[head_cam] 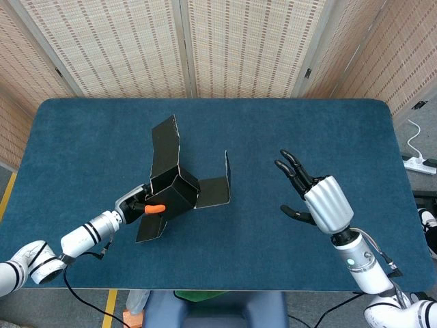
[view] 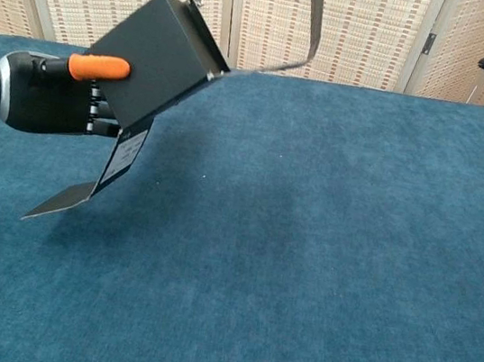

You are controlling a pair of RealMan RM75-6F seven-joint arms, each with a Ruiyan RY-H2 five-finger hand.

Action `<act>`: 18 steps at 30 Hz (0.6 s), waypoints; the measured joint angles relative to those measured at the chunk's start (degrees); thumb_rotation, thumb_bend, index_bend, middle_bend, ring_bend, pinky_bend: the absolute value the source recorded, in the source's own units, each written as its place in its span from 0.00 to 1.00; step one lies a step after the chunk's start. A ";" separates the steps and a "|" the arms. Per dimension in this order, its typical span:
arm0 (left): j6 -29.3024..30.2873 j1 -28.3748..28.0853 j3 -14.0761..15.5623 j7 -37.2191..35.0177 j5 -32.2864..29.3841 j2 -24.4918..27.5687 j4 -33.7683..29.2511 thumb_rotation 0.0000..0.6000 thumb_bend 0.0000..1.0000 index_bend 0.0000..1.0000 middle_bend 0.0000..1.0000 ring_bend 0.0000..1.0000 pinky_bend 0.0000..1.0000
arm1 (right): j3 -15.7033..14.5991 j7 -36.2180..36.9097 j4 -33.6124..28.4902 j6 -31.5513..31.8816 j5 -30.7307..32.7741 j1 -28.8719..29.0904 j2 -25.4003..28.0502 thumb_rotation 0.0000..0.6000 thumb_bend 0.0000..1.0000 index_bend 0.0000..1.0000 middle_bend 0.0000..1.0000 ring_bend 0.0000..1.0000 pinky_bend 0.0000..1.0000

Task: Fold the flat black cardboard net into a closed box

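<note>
Room lies open on every side of your work: the blue surface (head_cam: 273, 137) runs bare toward its far edge by the woven screens (head_cam: 239, 48) and across the whole right half. Your left hand (head_cam: 140, 203) sits near the front left and grips the black cardboard net (head_cam: 176, 188), lifted clear of the surface, with an orange-tipped digit (view: 100, 66) pressed on its side. The net is partly folded into a box body that tilts, its open end pointing up and away from you toward the right in the chest view. One long flap (head_cam: 166, 147) stands up toward the far edge, another (head_cam: 217, 184) spreads to the right, and a third (view: 87, 181) hangs down at the front left. No writing can be read on it. Your right hand (head_cam: 317, 198) is well apart to the right, above the surface, holding nothing, fingers spread.
</note>
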 measured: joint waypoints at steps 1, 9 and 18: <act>0.90 -0.25 0.41 -2.29 0.57 0.18 0.32 1.00 0.16 0.33 0.34 0.51 0.66 | 0.21 0.13 0.38 -0.38 0.00 0.12 -0.84 1.00 0.05 0.00 0.00 0.68 1.00; 9.87 -2.77 4.58 -16.65 4.96 0.97 2.43 1.00 0.16 0.33 0.34 0.51 0.66 | 4.46 -2.40 4.09 -3.34 -0.11 3.07 -12.67 1.00 0.04 0.00 0.05 0.71 1.00; 13.78 -4.09 7.78 -16.40 6.40 1.26 2.13 1.00 0.16 0.33 0.34 0.51 0.66 | 12.65 -7.41 9.04 -6.38 0.16 10.51 -24.05 1.00 0.03 0.00 0.08 0.72 1.00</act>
